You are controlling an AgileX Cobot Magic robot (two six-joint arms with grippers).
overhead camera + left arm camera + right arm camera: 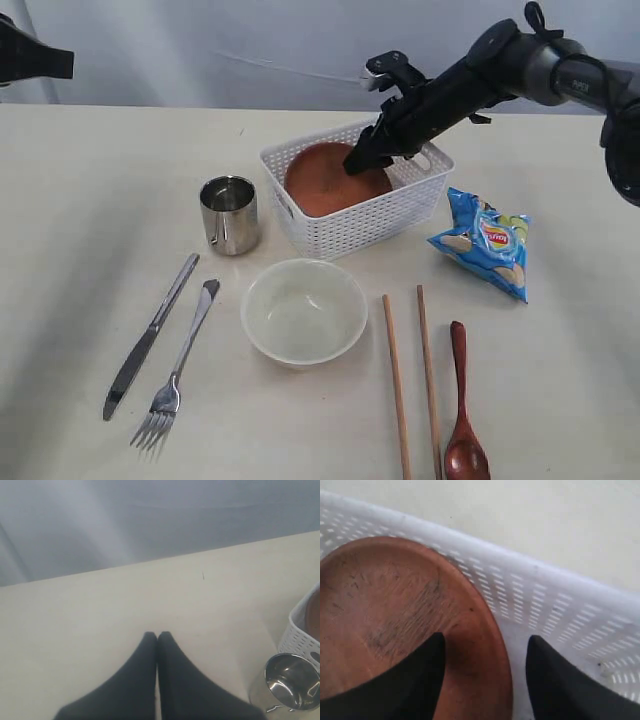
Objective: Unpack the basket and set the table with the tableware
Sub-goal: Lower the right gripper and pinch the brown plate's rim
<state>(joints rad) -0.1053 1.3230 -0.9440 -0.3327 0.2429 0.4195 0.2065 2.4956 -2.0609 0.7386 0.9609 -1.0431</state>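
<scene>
The reddish-brown plate [325, 185] lies inside the white basket [360, 228], which sits toward the back middle of the tabletop [80, 220]. The plate fills most of the basket, leaving a narrow gap between its rim and the lattice wall on the right. The right tool [486, 641] reaches down there with its jaws apart, one finger over the plate's face and the other in the gap by the wall, straddling the rim (nothing is gripped). Just left of the basket stands the steel cup [230, 213], near but apart. In front sits the cream bowl [304, 310], with the knife [150, 335] and fork [180, 370] to its left. To its right lie two chopsticks [395, 385] and then the dark spoon [463, 400], their near ends at the frame's edge. The blue chips bag [485, 243] lies right of the basket. The left tool [157, 639] hovers empty, fingers pressed together, over open tabletop at the far left.
</scene>
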